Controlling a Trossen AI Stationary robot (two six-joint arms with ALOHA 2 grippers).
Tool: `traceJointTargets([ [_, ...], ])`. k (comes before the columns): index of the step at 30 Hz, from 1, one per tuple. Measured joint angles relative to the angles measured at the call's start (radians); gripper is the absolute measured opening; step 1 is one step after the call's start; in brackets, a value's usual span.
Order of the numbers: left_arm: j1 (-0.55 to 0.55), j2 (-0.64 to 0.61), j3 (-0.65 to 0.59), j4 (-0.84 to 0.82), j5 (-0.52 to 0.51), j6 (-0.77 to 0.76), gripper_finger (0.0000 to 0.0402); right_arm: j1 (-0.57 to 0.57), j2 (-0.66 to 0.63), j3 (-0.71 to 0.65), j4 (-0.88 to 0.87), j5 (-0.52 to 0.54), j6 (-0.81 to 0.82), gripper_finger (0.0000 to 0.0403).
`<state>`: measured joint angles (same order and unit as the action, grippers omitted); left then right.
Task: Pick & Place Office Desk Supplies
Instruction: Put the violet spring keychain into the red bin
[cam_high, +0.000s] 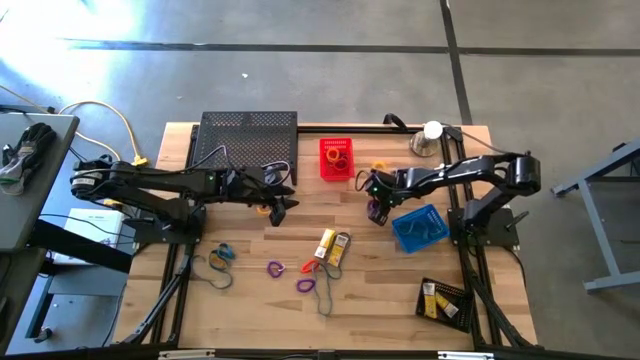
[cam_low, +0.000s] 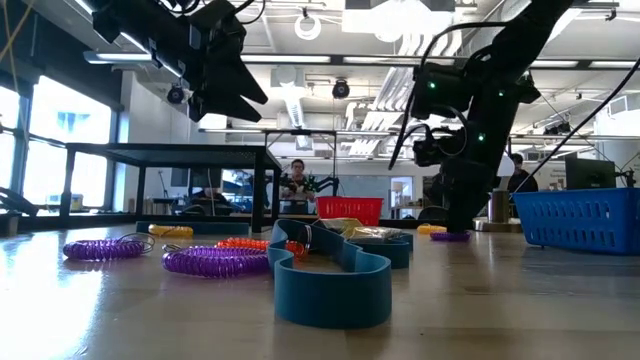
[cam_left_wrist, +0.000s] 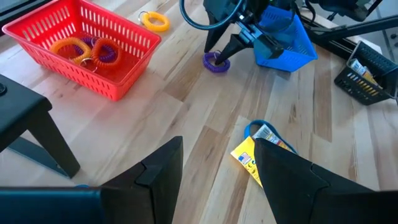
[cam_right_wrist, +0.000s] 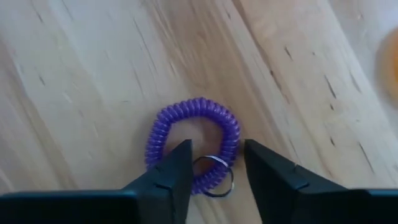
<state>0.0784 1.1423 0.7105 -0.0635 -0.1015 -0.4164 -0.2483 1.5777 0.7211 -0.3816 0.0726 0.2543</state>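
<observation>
Right gripper (cam_right_wrist: 214, 165), fingers apart, straddles a purple loop (cam_right_wrist: 193, 143) beside the blue basket (cam_high: 420, 228); next, close and lift. Left gripper (cam_left_wrist: 217, 168) waits open.

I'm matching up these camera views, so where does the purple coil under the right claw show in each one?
High: purple coil left of blue basket.
Low: at right, below the arm.
Left wrist: upper middle, beside the basket.
Right wrist: centre, between the fingers.
Landmark: blue basket.

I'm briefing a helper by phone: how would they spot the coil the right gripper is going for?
Find the blue basket on the table's right side. Just left of it lies a purple coil under the right gripper, the only purple one there; the nearby coil is yellow.
</observation>
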Motion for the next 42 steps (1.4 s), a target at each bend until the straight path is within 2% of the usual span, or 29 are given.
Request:
traceJointTargets([
  [8, 0.000, 0.000, 0.000, 0.000, 0.000, -0.001, 0.0193, 0.000, -0.004, -0.048, 0.050, 0.009, 0.024, 0.0014],
  [15, 0.000, 0.000, 0.000, -0.001, 0.000, -0.001, 0.0193, 0.009, -0.017, -0.049, 0.046, 0.011, 0.083, 0.0005],
  [20, 0.000, 0.000, 0.000, -0.001, 0.000, 0.028, 0.0193, 0.050, -0.074, -0.056, 0.009, -0.004, 0.118, 0.0003],
  [28, 0.000, 0.000, 0.000, 0.006, -0.004, 0.058, 0.0193, 0.107, -0.157, 0.039, -0.039, 0.025, 0.135, 0.0003],
  [36, 0.005, 0.000, 0.000, 0.046, -0.005, 0.113, 0.0193, 0.095, -0.161, 0.211, 0.024, 0.028, 0.005, 0.0003],
  [42, 0.005, 0.000, 0.000, 0.057, -0.005, 0.113, 0.0193, 0.007, -0.147, 0.327, 0.129, 0.033, -0.090, 0.0003],
])
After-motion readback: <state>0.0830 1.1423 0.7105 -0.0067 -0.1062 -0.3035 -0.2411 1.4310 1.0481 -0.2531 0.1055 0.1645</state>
